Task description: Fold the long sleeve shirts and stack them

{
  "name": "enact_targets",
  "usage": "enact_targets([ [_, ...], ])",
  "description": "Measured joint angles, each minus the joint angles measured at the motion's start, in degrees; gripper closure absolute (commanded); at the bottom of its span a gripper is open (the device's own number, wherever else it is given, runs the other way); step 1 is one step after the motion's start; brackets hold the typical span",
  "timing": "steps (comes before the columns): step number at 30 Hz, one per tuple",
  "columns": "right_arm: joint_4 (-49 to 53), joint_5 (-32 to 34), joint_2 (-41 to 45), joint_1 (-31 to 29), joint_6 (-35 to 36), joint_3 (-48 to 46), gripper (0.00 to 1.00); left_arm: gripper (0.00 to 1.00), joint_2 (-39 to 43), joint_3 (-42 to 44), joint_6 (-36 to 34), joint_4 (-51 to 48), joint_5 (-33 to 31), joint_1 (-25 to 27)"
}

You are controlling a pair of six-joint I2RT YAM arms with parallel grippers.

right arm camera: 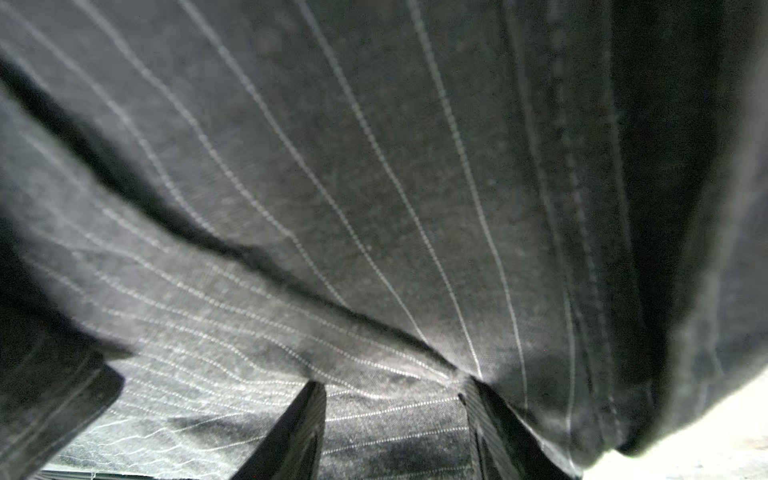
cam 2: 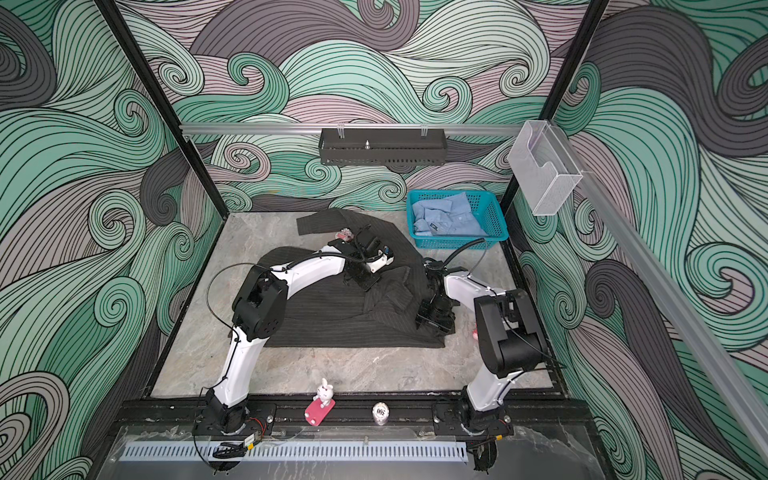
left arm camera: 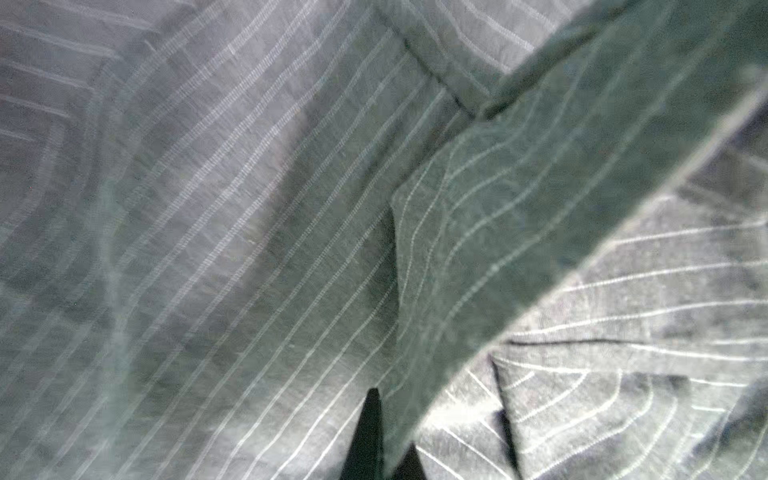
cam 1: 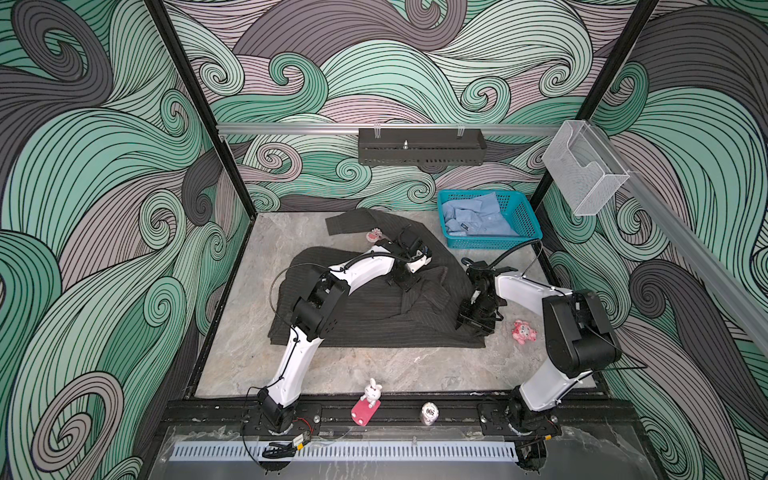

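The dark pinstriped shirt (cam 1: 365, 309) (cam 2: 328, 318) lies spread and rumpled across the middle of the table, one sleeve reaching toward the back. My left gripper (cam 1: 401, 283) (cam 2: 365, 282) (left arm camera: 392, 419) is down on its middle, shut on a raised fold of the striped cloth. At the shirt's right edge, my right gripper (cam 1: 473, 324) (cam 2: 432, 322) (right arm camera: 390, 390) stands open, fingers apart with cloth lying between them. The light blue shirt (cam 1: 478, 220) (cam 2: 449, 216) sits crumpled in the teal basket (cam 1: 528, 222) (cam 2: 497, 220) at the back right.
A pink toy (cam 1: 523, 331) lies right of my right gripper. A small pink object (cam 1: 374, 236) rests on the table near the back sleeve. A rabbit figurine (cam 1: 371, 392) and a small round timer (cam 1: 430, 412) stand on the front rail.
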State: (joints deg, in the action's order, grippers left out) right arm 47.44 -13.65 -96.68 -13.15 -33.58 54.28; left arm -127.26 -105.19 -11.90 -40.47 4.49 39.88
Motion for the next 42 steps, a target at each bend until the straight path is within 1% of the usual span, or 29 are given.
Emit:
enact_targets([
  [4,-0.04,-0.11,0.0,0.11,0.11,-0.07,0.45,1.0,3.43,0.68,-1.73,0.66,-4.52,-0.13],
  [7,-0.09,-0.24,0.0,0.2,0.11,-0.11,0.45,1.0,10.45,4.0,-4.04,3.67,-8.2,-0.55],
  [12,-0.17,-0.28,0.0,0.22,0.11,-0.2,0.45,1.0,22.91,11.41,-8.94,12.85,-12.28,-0.87],
  [14,-0.26,-0.33,0.02,0.26,0.11,-0.28,0.45,1.0,25.79,14.71,-10.58,16.35,-13.53,-0.87],
  [16,-0.37,-0.33,0.22,0.26,0.11,-0.44,0.45,1.0,28.28,19.8,-12.28,19.8,-14.12,-0.85],
  [19,-0.59,-0.37,0.44,0.26,0.11,-0.63,0.46,1.0,32.06,29.68,-14.82,23.91,-13.66,-0.85],
  [23,-0.68,-0.46,0.68,0.26,0.15,-0.76,0.46,1.0,38.66,42.51,-18.99,26.32,-9.46,-0.7],
  [25,-0.81,-0.48,0.94,0.26,0.2,-0.98,0.46,1.0,41.9,46.34,-20.46,25.86,-7.08,0.07],
  [27,-0.81,-0.52,1.29,0.26,0.35,-1.31,0.46,0.99,44.24,47.47,-20.96,24.22,-5.35,1.29],
  [28,-0.7,-0.57,1.46,0.26,0.39,-1.42,0.46,0.97,45.27,47.47,-20.94,23.12,-4.57,2.29],
  [31,-0.24,-0.66,1.88,0.26,0.52,-1.44,0.45,0.86,46.97,46.99,-19.8,19.71,-2.4,5.57],
  [33,0.28,-0.85,2.67,0.26,0.57,-1.44,0.45,0.79,47.01,46.93,-17.84,17.11,-1.46,7.52],
  [35,1.05,-0.96,4.07,0.26,0.61,-1.29,0.45,0.74,46.75,46.93,-14.95,14.19,-1.16,8.9],
  [36,1.62,-0.96,4.96,0.26,0.63,-1.03,0.44,0.69,46.69,46.93,-13.2,12.44,-1.14,9.35],
  [37,2.12,-0.96,5.77,0.26,0.72,-0.63,0.44,0.62,46.6,46.88,-11.13,10.88,-1.53,9.51],
  [39,3.04,-0.94,7.06,0.26,0.9,0.48,0.44,0.57,46.38,46.53,-6.73,8.31,-3.32,9.49],
  [42,3.63,-0.96,8.07,0.26,1.25,1.97,0.44,0.52,46.34,44.37,2.86,4.0,-9.11,9.18],
])
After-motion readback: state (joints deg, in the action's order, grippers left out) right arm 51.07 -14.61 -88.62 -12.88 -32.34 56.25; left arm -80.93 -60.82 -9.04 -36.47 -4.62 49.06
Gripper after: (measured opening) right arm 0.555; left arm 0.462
